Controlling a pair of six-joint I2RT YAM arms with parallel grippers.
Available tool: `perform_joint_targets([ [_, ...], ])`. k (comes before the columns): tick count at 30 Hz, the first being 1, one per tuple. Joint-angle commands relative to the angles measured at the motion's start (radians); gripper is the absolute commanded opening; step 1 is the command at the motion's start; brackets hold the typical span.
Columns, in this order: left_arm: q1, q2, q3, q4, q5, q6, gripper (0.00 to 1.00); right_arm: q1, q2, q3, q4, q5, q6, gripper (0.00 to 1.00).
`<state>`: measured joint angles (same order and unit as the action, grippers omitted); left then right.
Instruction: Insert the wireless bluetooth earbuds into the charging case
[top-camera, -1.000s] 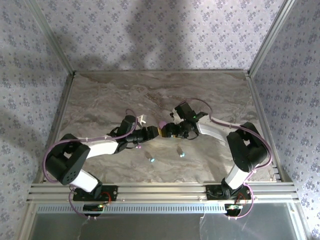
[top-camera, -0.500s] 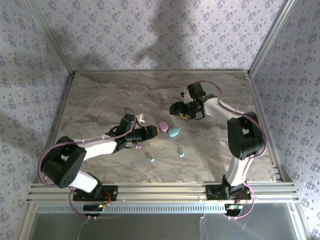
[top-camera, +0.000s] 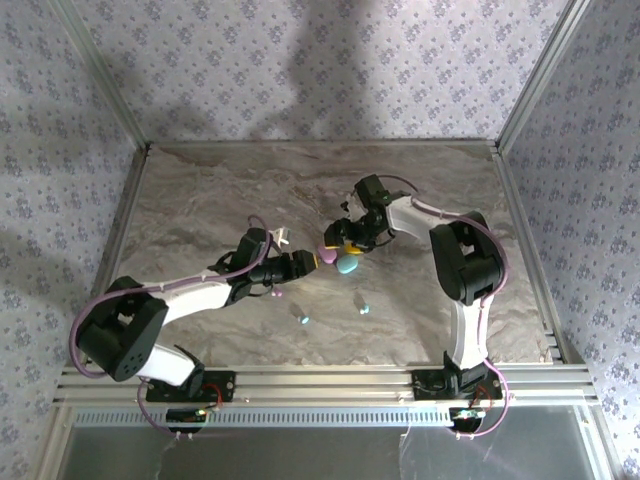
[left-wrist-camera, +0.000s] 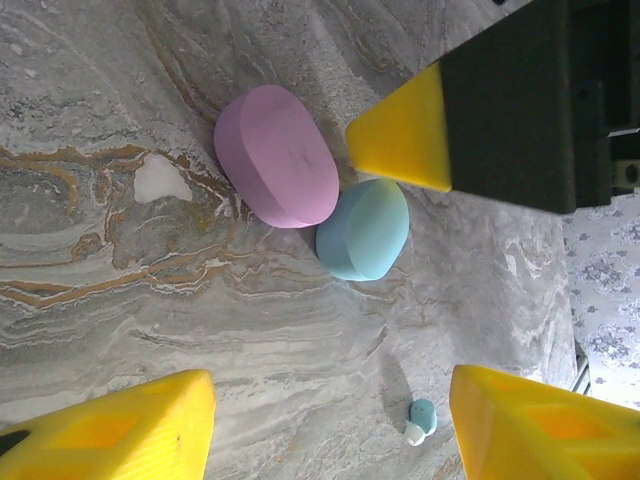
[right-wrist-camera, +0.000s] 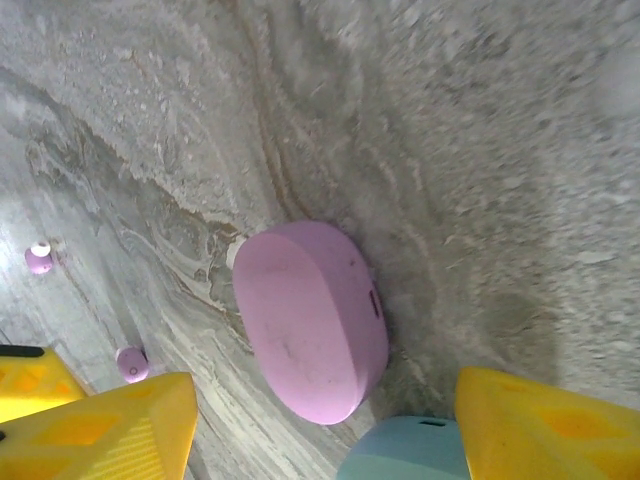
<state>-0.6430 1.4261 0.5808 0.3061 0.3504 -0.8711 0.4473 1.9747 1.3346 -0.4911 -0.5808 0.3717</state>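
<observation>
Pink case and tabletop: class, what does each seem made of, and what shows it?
Pink case: likely matte plastic; smooth, evenly coloured, no glare. Tabletop: marble or marble-print laminate, cannot tell which; grey-brown swirling veins.

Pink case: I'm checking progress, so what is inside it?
The pink case is shut, so its inside is hidden. One pink earbud and a second pink earbud lie on the table outside it.

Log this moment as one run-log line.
left gripper: jaws open | right gripper: jaws open, over pink case | teal case: beside pink | teal earbud: loose on table
</observation>
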Motion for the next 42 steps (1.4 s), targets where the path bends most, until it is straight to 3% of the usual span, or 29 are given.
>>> perform_joint_targets([
  [1,0.000,-0.033,0.008,-0.026,-0.009,0.022,0.64,0.014,-0.032,-0.052,-0.004,-0.022,-0.009,0.70],
  [12,0.002,-0.036,0.016,-0.041,-0.015,0.027,0.67,0.071,-0.168,-0.227,0.065,0.013,0.046,0.70],
  [20,0.002,-0.005,0.012,-0.007,0.001,0.005,0.68,0.107,-0.252,-0.253,0.034,0.256,0.014,0.69],
  [31,0.016,-0.008,-0.015,0.011,0.007,-0.007,0.69,0.274,-0.261,-0.224,-0.040,0.535,-0.076,0.67],
  [37,0.022,-0.017,-0.033,0.020,0.007,-0.014,0.70,0.339,-0.231,-0.195,-0.091,0.644,-0.077,0.63],
  [42,0.022,-0.019,-0.040,0.025,0.007,-0.015,0.69,0.357,-0.211,-0.181,-0.101,0.663,-0.075,0.58],
])
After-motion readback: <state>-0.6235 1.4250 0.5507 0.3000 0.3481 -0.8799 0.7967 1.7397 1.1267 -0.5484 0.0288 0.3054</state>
